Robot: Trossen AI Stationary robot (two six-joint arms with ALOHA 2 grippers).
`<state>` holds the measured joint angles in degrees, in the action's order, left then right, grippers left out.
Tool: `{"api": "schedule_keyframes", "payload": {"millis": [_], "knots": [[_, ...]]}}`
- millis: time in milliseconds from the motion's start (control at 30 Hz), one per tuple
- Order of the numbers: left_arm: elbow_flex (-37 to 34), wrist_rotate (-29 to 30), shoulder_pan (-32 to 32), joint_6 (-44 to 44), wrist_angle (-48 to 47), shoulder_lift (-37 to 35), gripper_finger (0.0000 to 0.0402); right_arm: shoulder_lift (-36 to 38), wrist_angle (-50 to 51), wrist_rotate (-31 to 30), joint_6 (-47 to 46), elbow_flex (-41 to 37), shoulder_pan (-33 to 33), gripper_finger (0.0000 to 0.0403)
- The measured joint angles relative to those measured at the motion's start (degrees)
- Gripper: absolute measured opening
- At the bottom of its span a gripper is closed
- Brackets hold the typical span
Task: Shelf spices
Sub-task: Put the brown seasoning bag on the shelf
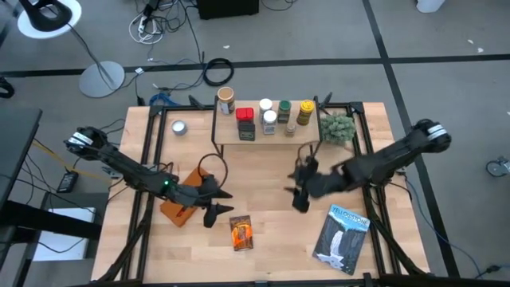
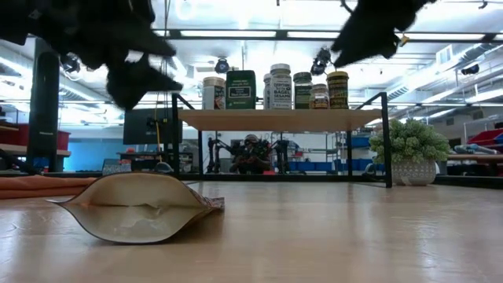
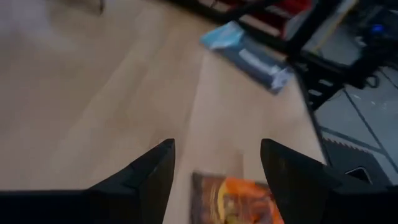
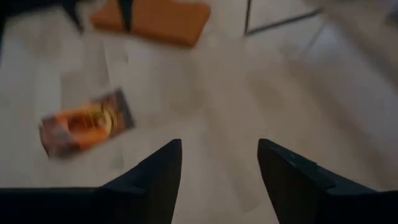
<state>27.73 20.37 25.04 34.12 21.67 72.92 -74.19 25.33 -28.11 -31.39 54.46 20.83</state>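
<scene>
Several spice containers (image 1: 267, 115) stand on the shelf's wooden top board (image 1: 271, 137) at the far middle of the table; in the low view they line the board (image 2: 279, 119). An orange packet (image 1: 241, 232) lies flat on the table near the front edge, also visible in the low view (image 2: 137, 206). My left gripper (image 1: 221, 206) hovers open just left of and above the packet (image 3: 233, 199), touching nothing. My right gripper (image 1: 301, 198) hangs open over bare table right of centre, with the packet (image 4: 84, 124) some way off from it.
A flat brown slab (image 1: 179, 209) lies under my left arm. A blue booklet (image 1: 343, 237) lies at the front right. A small silver tin (image 1: 178, 127) sits left of the shelf, a green plant (image 1: 338, 127) right of it. Bare tabletop (image 1: 271, 175) lies between shelf and packet.
</scene>
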Motion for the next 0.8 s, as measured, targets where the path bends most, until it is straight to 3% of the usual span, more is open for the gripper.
{"api": "schedule_keyframes", "payload": {"millis": [133,300,567,800], "knots": [[0.0,0.42,0.26,7.52,-6.59,2.26,0.0235,-7.79,-1.8,-1.65,-3.8,-0.02,4.08,0.0197],[0.0,-0.4,1.35,9.56,-5.33,7.13,0.0216,-16.57,-10.04,-1.52,-4.45,-0.02,6.89,0.0187],[3.74,-0.94,3.77,1.77,-4.91,15.56,0.0194,-25.18,-20.6,-1.18,-4.1,-0.02,7.92,0.0181],[7.45,-1.41,4.78,-2.39,-5.21,22.71,0.0193,-25.75,-22.68,-0.42,-4.05,-0.02,7.9,0.0179]]}}
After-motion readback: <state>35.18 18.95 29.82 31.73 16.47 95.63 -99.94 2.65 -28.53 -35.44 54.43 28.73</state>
